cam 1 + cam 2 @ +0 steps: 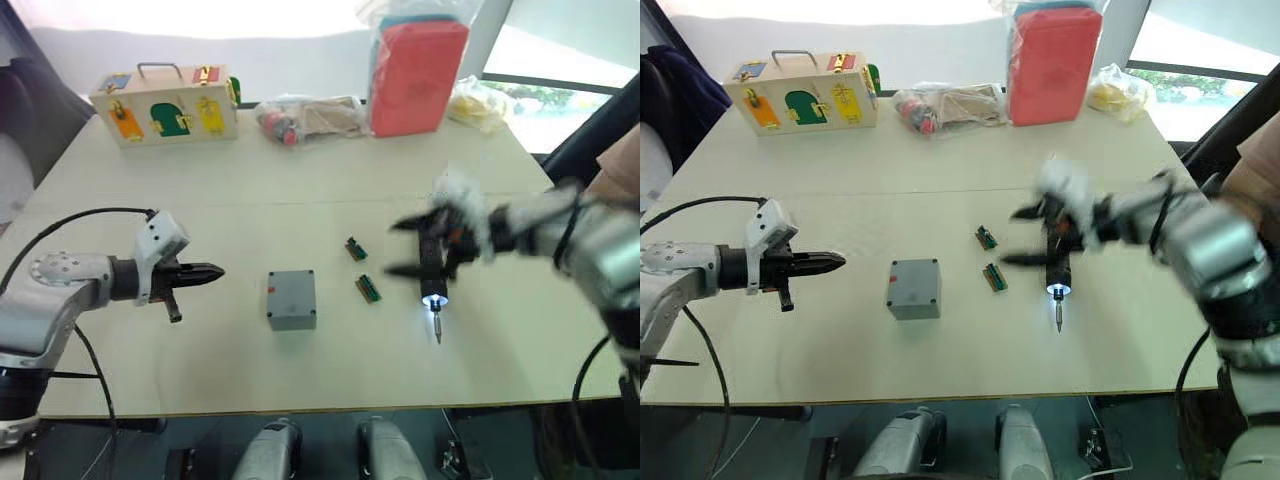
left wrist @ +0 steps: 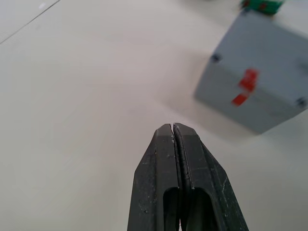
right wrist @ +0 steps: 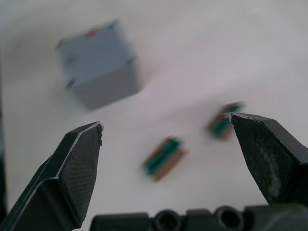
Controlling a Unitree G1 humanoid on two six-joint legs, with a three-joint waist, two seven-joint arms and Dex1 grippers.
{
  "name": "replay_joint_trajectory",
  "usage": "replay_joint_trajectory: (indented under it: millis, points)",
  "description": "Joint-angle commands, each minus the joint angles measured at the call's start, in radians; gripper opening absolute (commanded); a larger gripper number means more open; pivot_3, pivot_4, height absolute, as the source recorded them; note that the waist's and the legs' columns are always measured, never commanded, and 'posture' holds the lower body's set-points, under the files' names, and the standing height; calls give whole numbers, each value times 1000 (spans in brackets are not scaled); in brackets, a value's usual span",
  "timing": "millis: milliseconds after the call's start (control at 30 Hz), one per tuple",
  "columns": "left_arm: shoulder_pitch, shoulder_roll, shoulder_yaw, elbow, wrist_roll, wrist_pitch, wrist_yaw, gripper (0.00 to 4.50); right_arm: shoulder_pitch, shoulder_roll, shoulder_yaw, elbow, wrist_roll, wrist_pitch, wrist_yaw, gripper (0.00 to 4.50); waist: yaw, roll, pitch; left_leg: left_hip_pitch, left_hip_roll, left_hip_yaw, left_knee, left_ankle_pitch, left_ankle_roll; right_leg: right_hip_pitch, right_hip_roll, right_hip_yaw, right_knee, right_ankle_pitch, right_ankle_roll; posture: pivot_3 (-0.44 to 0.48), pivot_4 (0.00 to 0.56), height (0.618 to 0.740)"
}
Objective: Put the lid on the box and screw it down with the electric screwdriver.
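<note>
1. Nearest the front edge of the table [image 1: 120, 380], the grey box [image 1: 292, 299] sits a little left of the middle, its lid [image 1: 915, 281] already resting on top with a small red mark at its left edge.
2. To the box's left, well apart from it, the left gripper [image 1: 210, 272] hovers with its two black fingers [image 2: 175, 144] pressed tight together, gripping nothing, tips aimed toward the box.
3. Right of the box lie two small green circuit pieces [image 1: 368, 288], one nearer, one just behind it [image 1: 355, 248].
4. Further right, the black screwdriver [image 1: 432, 285] points toward the front edge, its light glowing above the thin metal bit.
5. The right gripper [image 1: 408, 247] is over the tool's upper end, fingers [image 3: 72, 168] spread wide; whether they touch the screwdriver can't be told.
6. Along the far edge: a wooden case with coloured doors [image 1: 165, 103] at the left corner, a clear bag of parts [image 1: 305, 118] mid-table, a red pouch [image 1: 417, 72] standing upright, a yellowish bag [image 1: 478, 103] beyond it.
</note>
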Motion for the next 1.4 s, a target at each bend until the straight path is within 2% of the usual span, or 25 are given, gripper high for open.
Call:
replay_joint_trajectory:
  millis: [33,100,200,400,700,833,933,1100,1267,1400]
  points:
    - [11,-31,-21,-54,-2,2,19,0,56,75,6,-115,-15,6,-66,4466,5,-1,1,0,-1,0,2,0,0,0,-1,1,2,0,0,0,150,740]
    - [29,-33,-39,-69,11,2,21,0,73,110,25,-118,-37,16,-91,4466,6,-3,0,0,-1,0,3,0,0,-1,-1,2,3,0,0,0,150,740]
    - [60,-93,-85,-119,-2,23,54,0,82,215,91,-44,-90,33,-154,4466,7,-4,-1,1,-1,0,2,0,0,0,-1,2,4,0,0,0,150,740]
    - [35,-141,-179,-131,46,-6,56,0,60,299,122,-19,-114,83,-167,4466,11,-5,-1,0,-1,0,1,3,-4,-2,-1,2,5,0,0,0,150,740]
    - [-69,-206,-262,-11,120,-98,14,0,35,352,140,-83,-92,163,-145,4466,11,-5,-1,1,-1,-1,1,2,-3,-1,0,0,5,0,0,0,150,740]
    - [-125,-223,-245,105,174,-178,28,0,36,332,98,-131,-75,205,-150,4466,11,-5,-1,1,-1,-1,2,2,-3,-1,0,0,6,0,0,0,150,740]
    - [-126,-207,-221,131,189,-203,29,0,28,291,49,-150,-66,214,-138,4466,10,-5,-1,1,-1,-1,2,2,-4,-1,0,0,6,0,0,0,150,740]
    - [-33,-98,-193,30,164,-168,-40,0,-21,192,39,-32,-175,51,-88,4466,-1,-5,-1,1,-1,-1,2,2,-3,-2,1,1,6,0,0,0,150,740]
    - [74,-58,-168,-102,97,-89,-70,0,-56,227,95,123,-267,-135,-23,4466,-11,-5,-1,1,0,-1,0,1,-2,-2,1,0,6,0,0,0,150,740]
    - [104,-96,-183,-157,90,-52,-24,0,-91,301,153,250,-341,-269,19,4466,-13,-5,-1,1,0,0,1,1,-2,-2,1,1,6,0,0,0,150,740]
